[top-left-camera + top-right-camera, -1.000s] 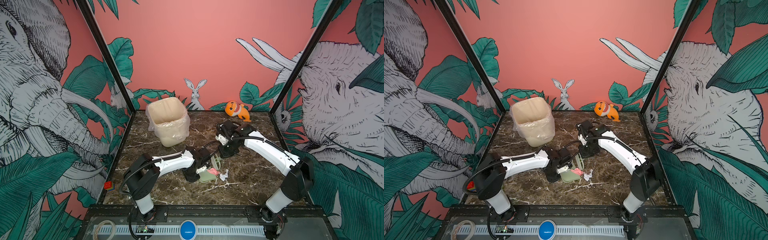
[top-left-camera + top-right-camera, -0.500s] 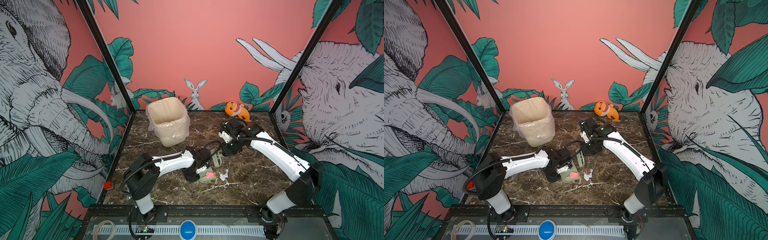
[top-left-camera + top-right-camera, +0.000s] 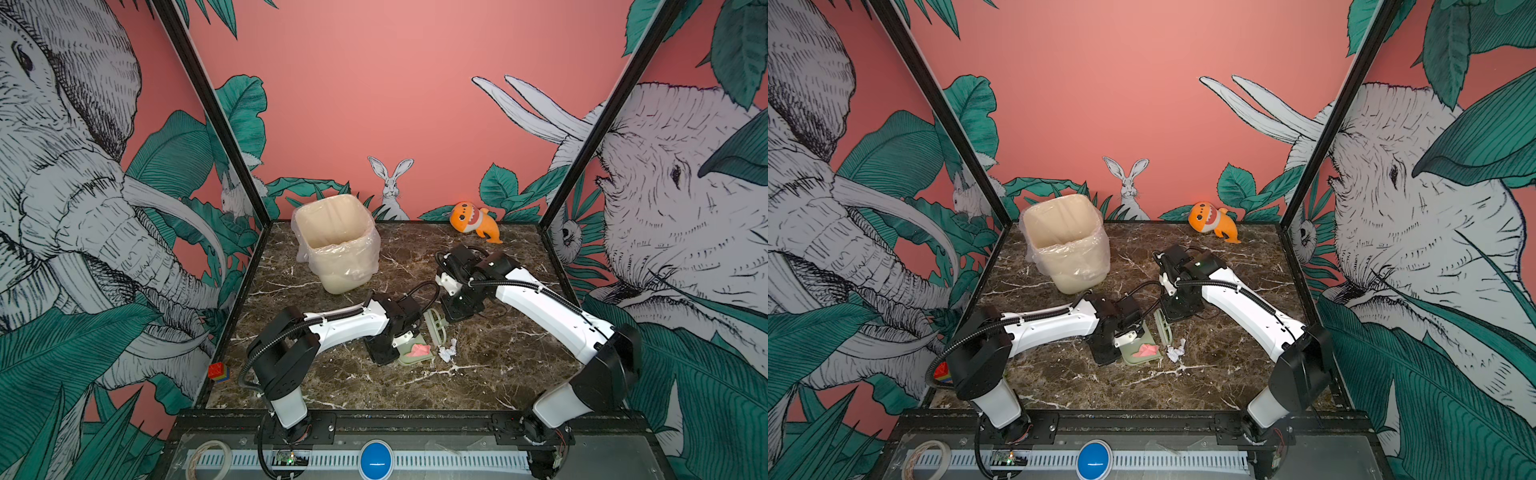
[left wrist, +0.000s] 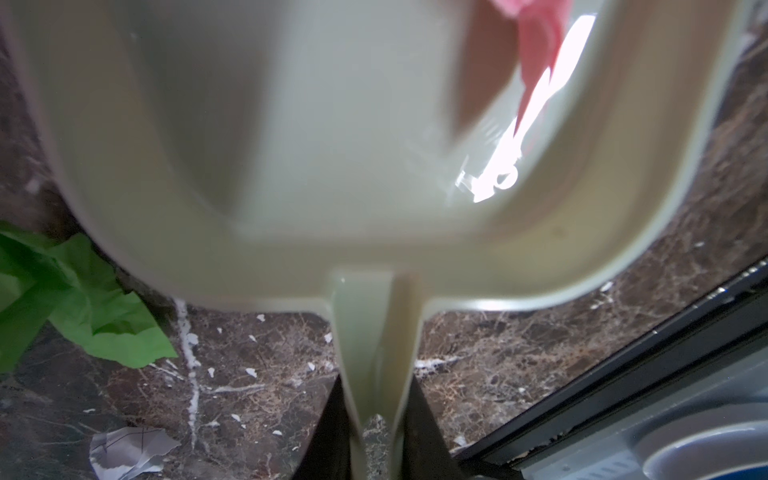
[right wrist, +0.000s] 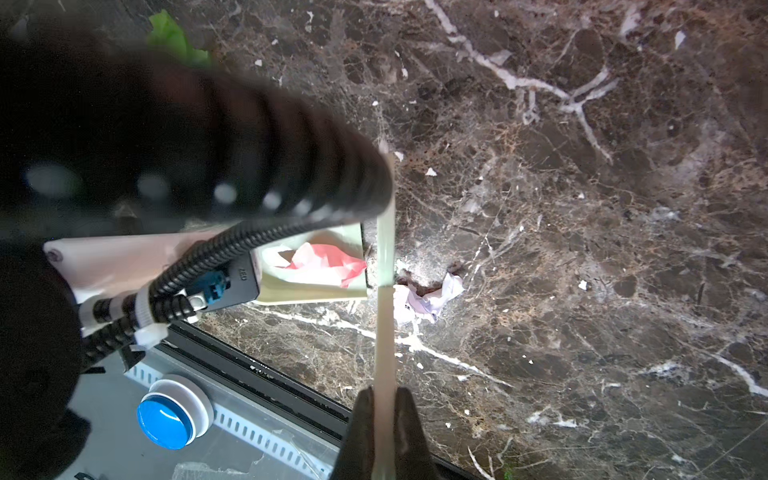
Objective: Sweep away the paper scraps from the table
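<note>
Left tool (image 4: 376, 436) clamps dustpan (image 4: 332, 166), right tool (image 5: 384, 415) clamps brush (image 5: 384, 332) — pink scrap (image 5: 328, 262) pushed further in.

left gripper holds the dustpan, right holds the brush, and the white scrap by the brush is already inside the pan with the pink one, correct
Not quite: that white scrap lies on the table just outside the dustpan, past the brush; the pink scrap is in the pan. The right wrist view shows it. The rest holds.
</note>
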Available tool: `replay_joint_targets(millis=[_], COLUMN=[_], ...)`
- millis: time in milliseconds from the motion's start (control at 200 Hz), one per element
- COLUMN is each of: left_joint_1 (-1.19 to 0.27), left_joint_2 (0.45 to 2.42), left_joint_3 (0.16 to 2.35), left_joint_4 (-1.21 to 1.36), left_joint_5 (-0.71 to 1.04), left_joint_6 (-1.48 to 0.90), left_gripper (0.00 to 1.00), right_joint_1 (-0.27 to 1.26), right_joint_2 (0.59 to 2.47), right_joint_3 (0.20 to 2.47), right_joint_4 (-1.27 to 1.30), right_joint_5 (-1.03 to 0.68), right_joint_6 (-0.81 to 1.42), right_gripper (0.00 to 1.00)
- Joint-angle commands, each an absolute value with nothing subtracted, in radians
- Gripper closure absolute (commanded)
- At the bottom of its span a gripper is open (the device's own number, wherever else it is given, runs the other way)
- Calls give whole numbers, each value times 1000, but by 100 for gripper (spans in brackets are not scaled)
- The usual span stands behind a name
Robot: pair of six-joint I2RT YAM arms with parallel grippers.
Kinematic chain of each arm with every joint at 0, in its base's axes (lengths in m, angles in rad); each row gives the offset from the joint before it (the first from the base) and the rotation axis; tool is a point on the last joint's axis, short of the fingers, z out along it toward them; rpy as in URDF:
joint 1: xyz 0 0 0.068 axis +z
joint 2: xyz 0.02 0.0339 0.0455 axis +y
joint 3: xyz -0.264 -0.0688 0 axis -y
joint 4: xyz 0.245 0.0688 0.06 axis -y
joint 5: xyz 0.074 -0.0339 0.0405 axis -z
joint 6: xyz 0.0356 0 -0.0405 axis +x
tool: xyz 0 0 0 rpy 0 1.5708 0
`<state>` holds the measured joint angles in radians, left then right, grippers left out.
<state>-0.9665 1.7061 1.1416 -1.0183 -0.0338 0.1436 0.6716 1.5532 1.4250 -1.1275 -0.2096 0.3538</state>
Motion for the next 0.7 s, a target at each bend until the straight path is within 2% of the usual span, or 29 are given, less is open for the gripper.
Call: replay_joint_targets(millis=[0, 330, 695], left_joint_1=[-971, -972, -988], left_joint_2=[1694, 1685, 1649], left_joint_3=[1151, 1146, 1131], left_joint_4=[-1029, -1026, -1029], left_joint_5=[-32, -28, -12], left_joint_6=[152, 146, 123], left_gripper=[86, 86, 86], right_joint_1=[695, 673, 548], right_joint_2=[1534, 1484, 1389], right_joint_3=[1412, 1411, 1442], right_joint_4=[-1088, -1145, -1324], right_joint_5=[-291, -257, -127], right_joint_6=[374, 352, 258], right_gripper=[100, 100, 100])
